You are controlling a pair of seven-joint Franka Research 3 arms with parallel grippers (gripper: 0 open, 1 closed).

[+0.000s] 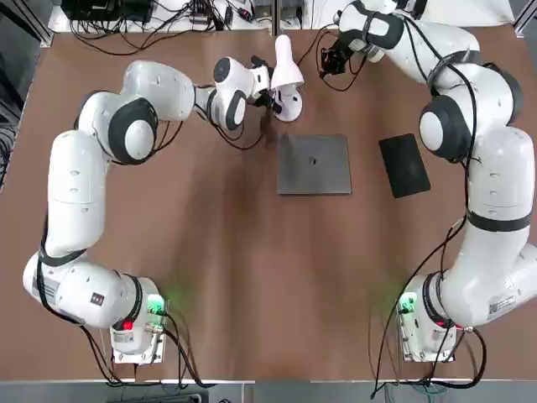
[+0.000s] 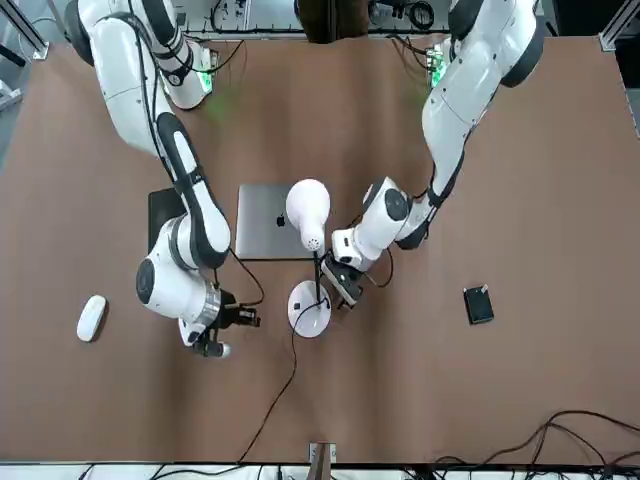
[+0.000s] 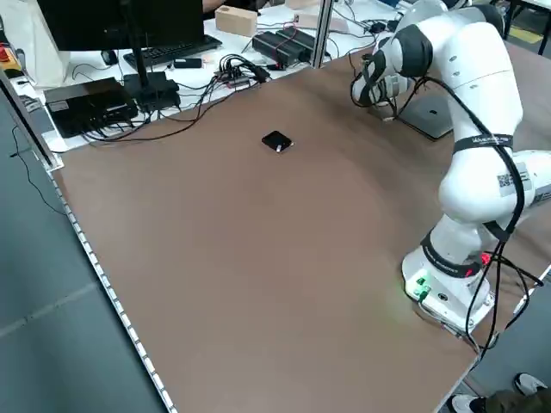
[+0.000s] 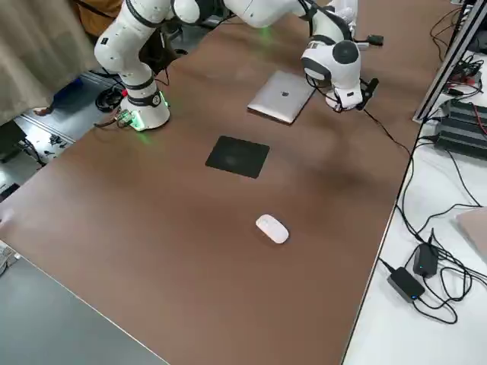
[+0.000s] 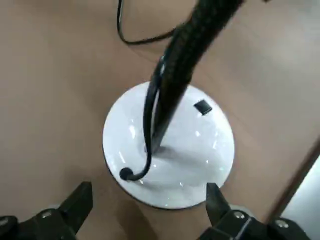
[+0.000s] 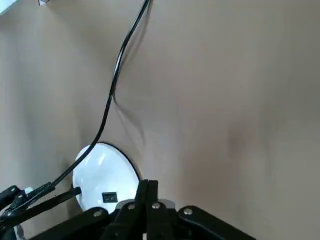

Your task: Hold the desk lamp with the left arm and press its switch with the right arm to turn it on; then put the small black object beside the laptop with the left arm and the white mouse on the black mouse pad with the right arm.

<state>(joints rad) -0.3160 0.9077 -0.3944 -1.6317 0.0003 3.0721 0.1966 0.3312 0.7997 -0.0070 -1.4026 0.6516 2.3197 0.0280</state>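
Desk lamp: standing on the desk (image 2: 400,400), its round base (image 2: 309,309) just beyond the laptop, on the side away from the robot.
Lamp switch: a small dark rectangle (image 6: 109,197) on the white base.
Left gripper: low at the lamp (image 5: 150,200), fingers spread wide, the black neck (image 5: 182,65) rising from the base beyond them; I can't tell whether they touch it.
Right gripper: low over the desk near the lamp base (image 6: 148,184), on the robot's right of it, fingers pressed together.
Laptop: closed, near the middle (image 1: 314,164).
Small black object: well apart from the laptop, off to the robot's left (image 2: 478,305).
Black mouse pad: flat, to the laptop's right (image 4: 237,157).
White mouse: on bare desk, apart from the pad (image 4: 272,228).
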